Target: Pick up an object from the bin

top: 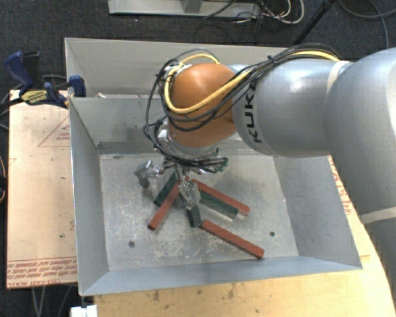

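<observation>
The claw (183,191) is down in the small heap of sticks in the middle of the bin (86,177), over where a short red-brown stick (162,213) meets a dark green stick (214,207). Whether it is spread or pinching, I can't tell. This looks like the grasping step. Next it wants a firm closing, then a straight lift.

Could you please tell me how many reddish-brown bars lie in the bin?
3: one bar below-left of the gripper, one to its right, one nearest the front. Others may be hidden.
</observation>
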`<move>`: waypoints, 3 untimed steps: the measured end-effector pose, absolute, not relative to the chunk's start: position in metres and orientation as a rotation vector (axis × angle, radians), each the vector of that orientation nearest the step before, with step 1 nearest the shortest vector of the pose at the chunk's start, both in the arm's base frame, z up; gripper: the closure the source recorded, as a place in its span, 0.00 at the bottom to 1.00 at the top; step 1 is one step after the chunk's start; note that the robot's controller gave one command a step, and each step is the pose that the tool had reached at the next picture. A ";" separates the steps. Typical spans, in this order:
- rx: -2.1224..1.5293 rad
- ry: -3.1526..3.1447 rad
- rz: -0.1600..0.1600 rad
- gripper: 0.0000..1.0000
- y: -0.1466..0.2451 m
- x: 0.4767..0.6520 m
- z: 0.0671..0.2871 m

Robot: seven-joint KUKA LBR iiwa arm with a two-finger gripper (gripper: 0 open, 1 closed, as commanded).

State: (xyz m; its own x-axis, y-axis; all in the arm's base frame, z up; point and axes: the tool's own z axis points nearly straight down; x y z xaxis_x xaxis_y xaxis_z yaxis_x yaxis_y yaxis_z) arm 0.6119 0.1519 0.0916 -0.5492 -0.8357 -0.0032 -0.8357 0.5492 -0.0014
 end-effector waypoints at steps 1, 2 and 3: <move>-1.628 2.684 0.003 1.00 0.142 0.613 0.070; -1.628 2.684 0.003 1.00 0.142 0.613 0.070; -1.629 2.686 0.005 1.00 0.142 0.612 0.073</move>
State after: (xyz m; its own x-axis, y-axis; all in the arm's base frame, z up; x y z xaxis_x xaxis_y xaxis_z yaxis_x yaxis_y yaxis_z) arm 0.6123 0.1415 0.0733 -0.4621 -0.8868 -0.0017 -0.8868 0.4621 0.0028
